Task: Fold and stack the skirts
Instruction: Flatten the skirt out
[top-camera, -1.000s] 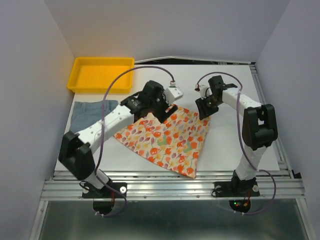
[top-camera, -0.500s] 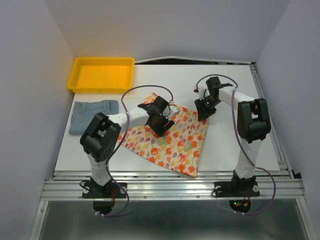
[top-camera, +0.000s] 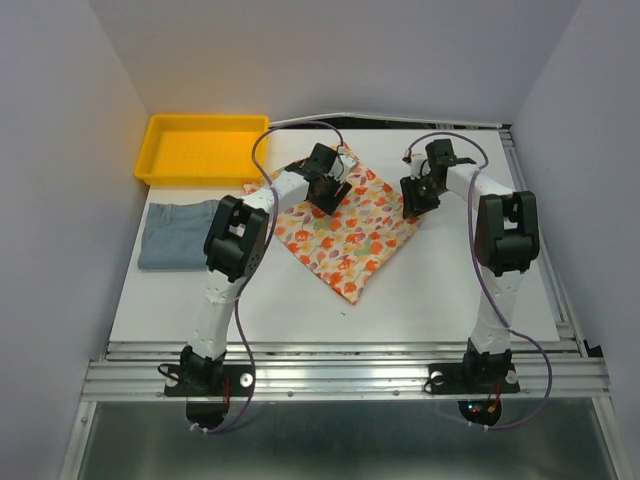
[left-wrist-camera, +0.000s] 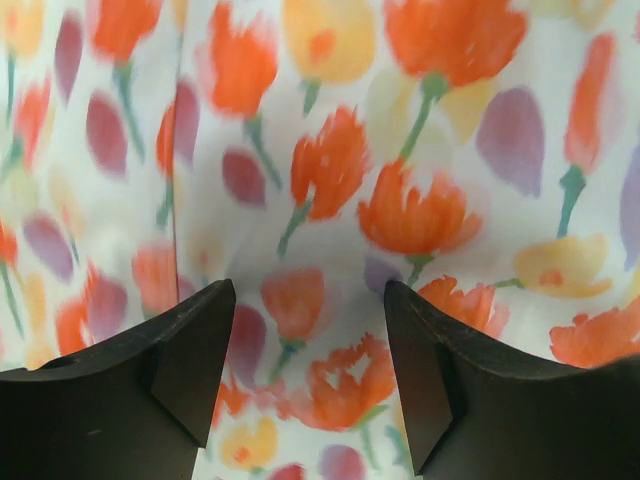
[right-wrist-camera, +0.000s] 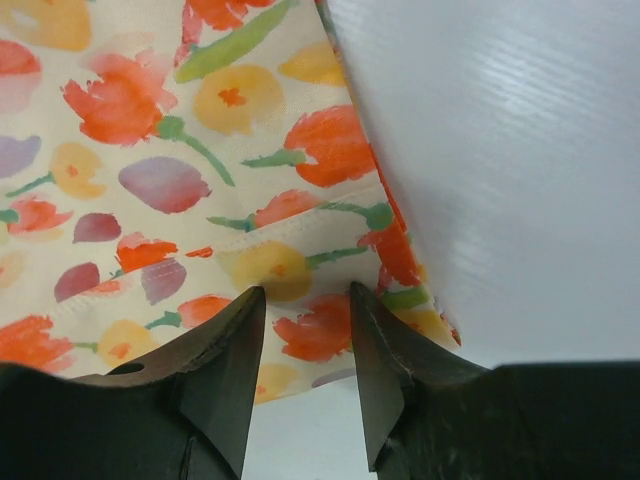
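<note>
The cream floral skirt (top-camera: 350, 235) lies flat in a diamond shape at the back middle of the table. My left gripper (top-camera: 325, 190) hovers over its back left part, jaws open and empty, with only floral cloth (left-wrist-camera: 330, 170) beneath my left gripper (left-wrist-camera: 305, 290). My right gripper (top-camera: 412, 200) is at the skirt's right corner; in the right wrist view my right gripper (right-wrist-camera: 305, 292) has its jaws a little apart astride the hemmed corner (right-wrist-camera: 300, 240), which lies flat on the table. The blue-grey skirt (top-camera: 180, 232) lies folded at the left.
A yellow tray (top-camera: 205, 148) stands at the back left, just behind the blue-grey skirt. White table (top-camera: 450, 290) shows to the right of and in front of the floral skirt. Grey walls close in on both sides.
The floral skirt has shifted toward the back and now covers less area than before. Both grippers have moved toward the back, the left one down over the skirt's back left part.
</note>
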